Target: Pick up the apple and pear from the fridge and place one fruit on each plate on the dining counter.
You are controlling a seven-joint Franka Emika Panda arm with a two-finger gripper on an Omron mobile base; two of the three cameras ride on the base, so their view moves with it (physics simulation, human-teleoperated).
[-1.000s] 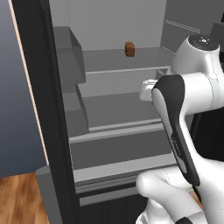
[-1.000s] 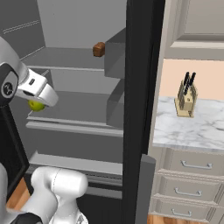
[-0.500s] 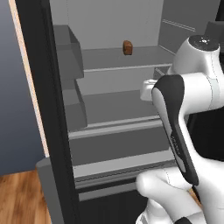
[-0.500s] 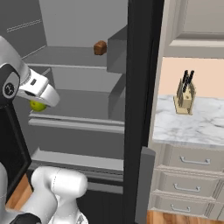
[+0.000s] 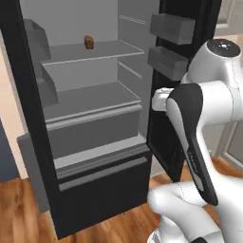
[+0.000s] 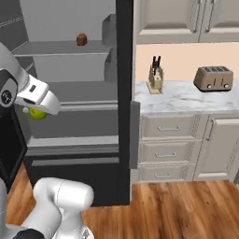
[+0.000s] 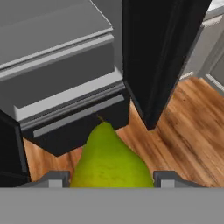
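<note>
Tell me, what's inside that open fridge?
A small brown block sits on the upper shelf of the fridge. The lower shelves look bare; the arm hides part of the interior.

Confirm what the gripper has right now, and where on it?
The gripper holds the pear, clamped across its wide lower body, stem end pointing away.

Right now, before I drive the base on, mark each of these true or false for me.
1. The fingers are shut on the pear. True.
2. A brown block sits on an upper fridge shelf. True.
3. The fridge door is closed. False: it stands open, with shelves and door bins showing.
4. The held fruit is a red apple. False: it is yellow-green, seen at the hand in the right base view too.
5. A toaster and a knife block stand on the marble top right of the fridge. True.
</note>
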